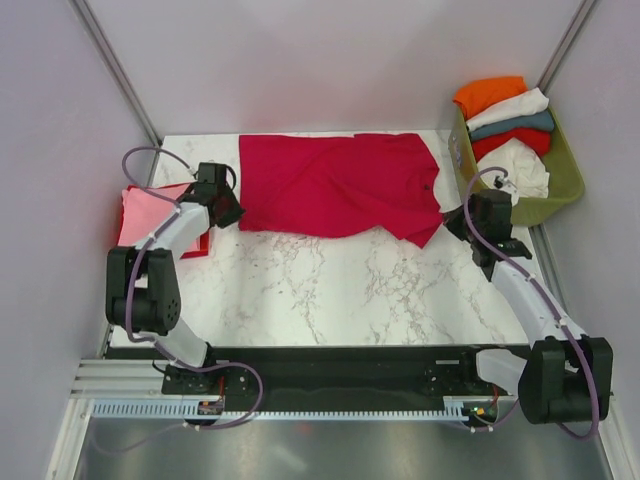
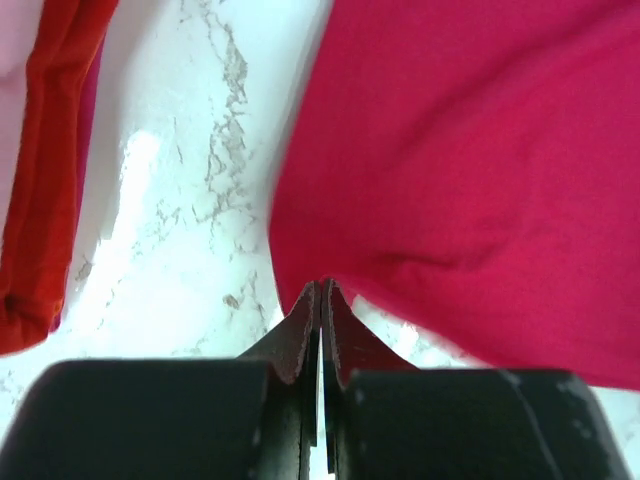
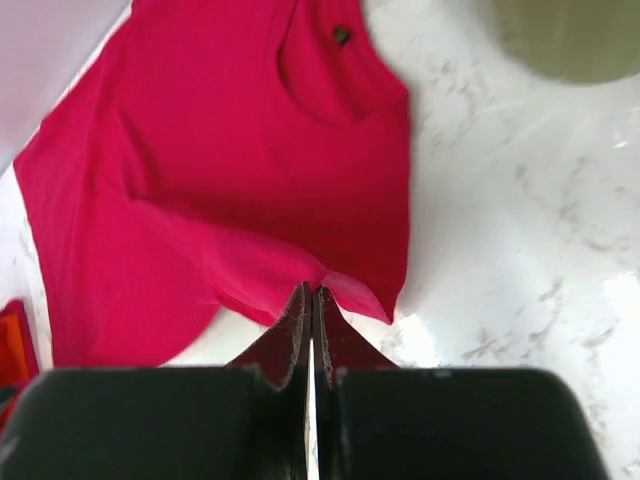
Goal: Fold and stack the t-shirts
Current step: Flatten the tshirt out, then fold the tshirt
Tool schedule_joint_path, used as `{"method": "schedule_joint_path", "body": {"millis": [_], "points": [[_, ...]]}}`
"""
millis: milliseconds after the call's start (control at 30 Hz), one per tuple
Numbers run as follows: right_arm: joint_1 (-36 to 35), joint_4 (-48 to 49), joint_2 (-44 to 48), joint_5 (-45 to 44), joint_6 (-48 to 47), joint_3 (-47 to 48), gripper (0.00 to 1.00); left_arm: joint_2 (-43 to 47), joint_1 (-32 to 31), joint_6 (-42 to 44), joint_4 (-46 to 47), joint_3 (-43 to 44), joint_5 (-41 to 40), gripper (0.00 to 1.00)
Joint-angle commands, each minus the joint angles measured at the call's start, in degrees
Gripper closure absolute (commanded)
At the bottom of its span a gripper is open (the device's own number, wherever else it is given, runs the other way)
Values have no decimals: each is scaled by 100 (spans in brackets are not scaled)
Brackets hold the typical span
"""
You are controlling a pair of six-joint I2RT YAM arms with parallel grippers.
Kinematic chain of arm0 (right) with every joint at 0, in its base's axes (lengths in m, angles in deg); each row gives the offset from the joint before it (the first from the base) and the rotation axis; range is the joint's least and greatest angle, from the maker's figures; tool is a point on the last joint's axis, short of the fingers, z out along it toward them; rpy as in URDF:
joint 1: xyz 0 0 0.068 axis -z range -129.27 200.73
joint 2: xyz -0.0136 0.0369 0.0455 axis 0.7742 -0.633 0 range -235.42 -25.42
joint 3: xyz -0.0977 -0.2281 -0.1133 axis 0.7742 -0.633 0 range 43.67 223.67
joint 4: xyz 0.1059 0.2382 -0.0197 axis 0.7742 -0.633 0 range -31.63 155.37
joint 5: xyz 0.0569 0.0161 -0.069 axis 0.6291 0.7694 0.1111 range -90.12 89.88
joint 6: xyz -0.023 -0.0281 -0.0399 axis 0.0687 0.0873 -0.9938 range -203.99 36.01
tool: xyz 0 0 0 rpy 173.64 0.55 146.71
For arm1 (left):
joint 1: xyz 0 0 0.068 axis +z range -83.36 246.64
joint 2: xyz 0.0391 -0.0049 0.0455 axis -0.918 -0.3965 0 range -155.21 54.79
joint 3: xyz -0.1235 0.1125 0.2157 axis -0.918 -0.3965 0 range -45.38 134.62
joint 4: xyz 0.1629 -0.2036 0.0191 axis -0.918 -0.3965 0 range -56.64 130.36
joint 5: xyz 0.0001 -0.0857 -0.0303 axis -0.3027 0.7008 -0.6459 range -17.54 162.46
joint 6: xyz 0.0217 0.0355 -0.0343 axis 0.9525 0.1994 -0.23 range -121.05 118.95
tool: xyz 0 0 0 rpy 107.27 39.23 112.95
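The large crimson t-shirt [image 1: 340, 185] lies spread across the back of the marble table [image 1: 330, 290]. My left gripper [image 1: 236, 214] is shut on its near left corner; in the left wrist view the closed jaws [image 2: 322, 287] pinch the cloth's edge [image 2: 480, 180]. My right gripper [image 1: 452, 226] is shut on the near right corner, and in the right wrist view a fold of crimson cloth [image 3: 250, 180] rises into the closed tips [image 3: 312, 290]. A folded pink t-shirt [image 1: 150, 212] lies on a red one [image 1: 197, 245] at the table's left edge.
An olive-green basket [image 1: 565, 190] at the back right holds orange [image 1: 488, 95], white [image 1: 512, 108], teal [image 1: 520, 126] and red [image 1: 522, 142] shirts, with another white one [image 1: 522, 168] in front. Grey walls close in the table at the back and both sides.
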Motion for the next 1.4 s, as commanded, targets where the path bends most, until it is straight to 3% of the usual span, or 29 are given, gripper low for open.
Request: {"method": "schedule_joint_path", "body": {"millis": [0, 367, 733, 833, 1033, 1367], "points": [[247, -395, 164, -148, -282, 475, 100, 672, -46, 22, 262, -287, 187, 98], [19, -878, 1613, 1020, -379, -517, 100, 2463, 33, -716, 113, -1596, -682, 98], [-245, -1898, 2853, 871, -467, -606, 100, 3450, 86, -1033, 51, -2502, -595, 98], [-236, -1776, 2661, 739, -511, -571, 100, 3267, 86, -1103, 78, -2459, -569, 98], [-236, -1258, 1387, 652, -643, -18, 100, 3020, 86, -1244, 148, -2274, -595, 98], [-236, -1011, -659, 599, -678, 1817, 100, 2124, 95, -1358, 236, -1597, -524, 98]]}}
